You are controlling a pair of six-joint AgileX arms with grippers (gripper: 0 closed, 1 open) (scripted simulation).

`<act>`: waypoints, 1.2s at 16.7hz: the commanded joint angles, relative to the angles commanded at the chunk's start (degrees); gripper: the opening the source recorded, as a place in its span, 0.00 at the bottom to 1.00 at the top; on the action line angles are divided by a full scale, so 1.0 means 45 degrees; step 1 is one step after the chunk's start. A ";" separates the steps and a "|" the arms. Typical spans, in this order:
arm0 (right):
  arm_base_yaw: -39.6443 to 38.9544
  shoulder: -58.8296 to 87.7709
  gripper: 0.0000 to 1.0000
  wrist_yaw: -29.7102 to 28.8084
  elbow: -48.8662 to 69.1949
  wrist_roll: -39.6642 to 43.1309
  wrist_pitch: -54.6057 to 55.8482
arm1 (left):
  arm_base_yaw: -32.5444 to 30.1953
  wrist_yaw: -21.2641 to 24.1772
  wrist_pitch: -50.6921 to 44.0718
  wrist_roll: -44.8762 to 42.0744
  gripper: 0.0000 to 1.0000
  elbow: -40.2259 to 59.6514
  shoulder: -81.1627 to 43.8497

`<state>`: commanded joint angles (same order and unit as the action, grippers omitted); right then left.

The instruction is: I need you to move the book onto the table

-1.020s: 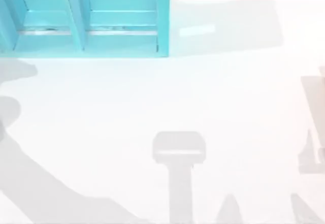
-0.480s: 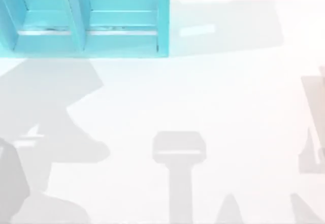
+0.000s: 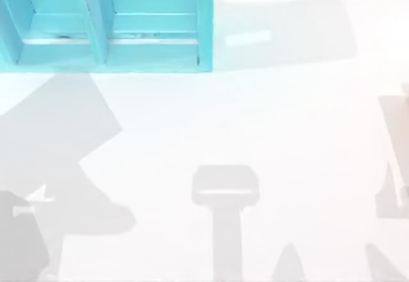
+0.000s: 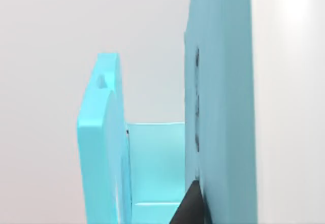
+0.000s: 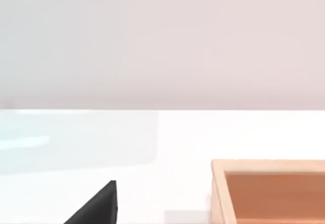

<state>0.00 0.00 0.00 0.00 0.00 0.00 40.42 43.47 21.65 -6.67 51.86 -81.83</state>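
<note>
The thick teal hardcover book cannot be made out, presumably standing inside the teal compartmented shelf unit [image 3: 108,26] at the glossy white desk's [image 3: 255,122] far left; the left pincer [image 4: 190,206] faces that shelf to reach it, grip state unclear

teal shelf unit [image 3: 105,23], top left of glossy table [image 3: 268,122]
</note>
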 joint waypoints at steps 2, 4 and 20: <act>0.0000 0.0000 1.00 0.0000 0.0000 0.0000 0.0000 | -0.0065 -0.0021 0.0020 -0.0014 0.00 -0.0006 -0.0087; 0.0000 0.0000 1.00 0.0000 0.0000 0.0000 0.0000 | -0.0281 -0.0292 -0.0250 0.0350 0.00 -0.0084 -0.0338; 0.0000 0.0000 1.00 0.0000 0.0000 0.0000 0.0000 | -1.1533 -1.2878 -0.5642 1.7511 0.00 0.0696 -0.6981</act>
<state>0.00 0.00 0.00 0.00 0.00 0.00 -11.48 -14.48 -3.74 72.13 55.00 -113.24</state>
